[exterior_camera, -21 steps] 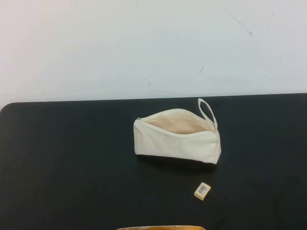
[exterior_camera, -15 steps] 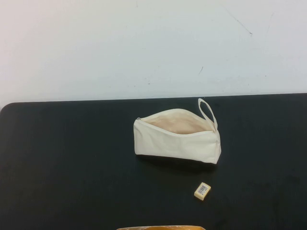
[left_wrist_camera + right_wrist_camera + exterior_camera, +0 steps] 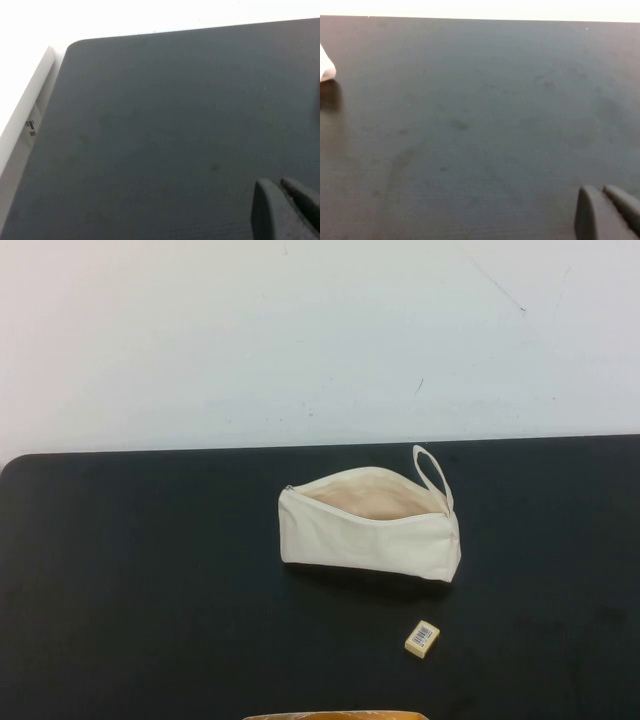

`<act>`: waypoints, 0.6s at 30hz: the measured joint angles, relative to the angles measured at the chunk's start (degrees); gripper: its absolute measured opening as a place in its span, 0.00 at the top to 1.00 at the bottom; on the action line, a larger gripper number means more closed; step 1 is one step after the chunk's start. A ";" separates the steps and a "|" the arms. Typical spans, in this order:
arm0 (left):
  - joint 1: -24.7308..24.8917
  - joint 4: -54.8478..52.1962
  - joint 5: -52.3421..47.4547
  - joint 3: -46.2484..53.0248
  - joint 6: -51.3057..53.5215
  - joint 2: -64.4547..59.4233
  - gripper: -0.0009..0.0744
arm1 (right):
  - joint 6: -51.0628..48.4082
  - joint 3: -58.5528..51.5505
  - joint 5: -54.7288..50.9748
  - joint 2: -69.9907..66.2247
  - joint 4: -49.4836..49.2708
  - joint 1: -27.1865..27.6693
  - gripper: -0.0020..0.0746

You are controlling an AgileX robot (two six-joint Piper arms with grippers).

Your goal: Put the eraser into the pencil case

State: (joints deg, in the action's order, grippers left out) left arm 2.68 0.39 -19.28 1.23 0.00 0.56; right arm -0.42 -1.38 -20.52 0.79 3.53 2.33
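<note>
Two dark fingertips pressed together, holding nothing, are seen at the left gripper point(image 3: 286, 210) above bare black table point(image 3: 165, 130). The right gripper point(image 3: 607, 212) is likewise closed and empty over open mat. Nearest lies the small tan-yellow barcode-labelled eraser point(image 3: 422, 638); behind it, apart, the cream-white canvas pencil case point(image 3: 368, 530) stands unzipped.

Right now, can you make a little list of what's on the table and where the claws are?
eraser: on the black table, near the front, apart from the case
pencil case: unzipped, opening facing up, behind the eraser
left claw: shut, over bare table, holding nothing
right claw: shut, over bare table, holding nothing
task: not started
</note>
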 joint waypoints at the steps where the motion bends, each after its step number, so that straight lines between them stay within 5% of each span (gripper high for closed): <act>1: 0.00 0.00 0.00 0.00 0.00 0.00 0.99 | 0.00 0.00 0.00 0.00 0.00 0.00 0.98; 18: 0.00 0.00 0.00 0.00 1.45 0.00 0.99 | -0.02 0.00 0.00 0.00 0.00 0.00 0.98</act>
State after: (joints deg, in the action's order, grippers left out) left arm 2.68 0.39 -19.28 1.23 1.45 0.56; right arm -0.44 -1.38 -20.52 0.79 3.53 2.33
